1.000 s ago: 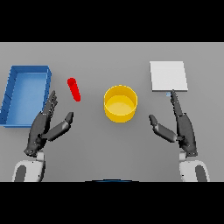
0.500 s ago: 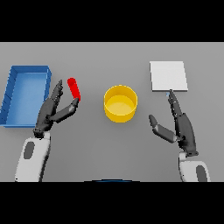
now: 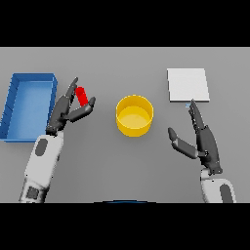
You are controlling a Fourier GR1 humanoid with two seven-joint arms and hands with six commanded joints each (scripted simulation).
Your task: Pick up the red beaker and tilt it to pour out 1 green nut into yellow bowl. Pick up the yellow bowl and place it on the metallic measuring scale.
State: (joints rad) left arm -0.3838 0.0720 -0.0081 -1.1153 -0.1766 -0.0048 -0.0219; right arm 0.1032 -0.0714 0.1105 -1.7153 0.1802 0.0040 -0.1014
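Observation:
A small red beaker [image 3: 82, 94] lies tilted on the grey table, left of the yellow bowl [image 3: 133, 128], which stands at the table's middle. My left hand [image 3: 64, 111] has reached the beaker. Its straight fingers [image 3: 69, 93] are on the beaker's left and its thumb [image 3: 84, 111] is just below it, so the beaker sits in the gap; the hand is open. The pale metallic scale [image 3: 188, 84] lies flat at the back right. My right hand [image 3: 204, 140] hovers open in front of the scale, right of the bowl, holding nothing. No green nut can be made out.
A blue open tray [image 3: 31, 76] stands at the far left, right beside my left hand and forearm. Bare grey table lies between the bowl and each hand.
My left hand has moved forward and to the right, from near the table's front up to the red beaker. The right hand has barely shifted. The bowl and scale stayed put.

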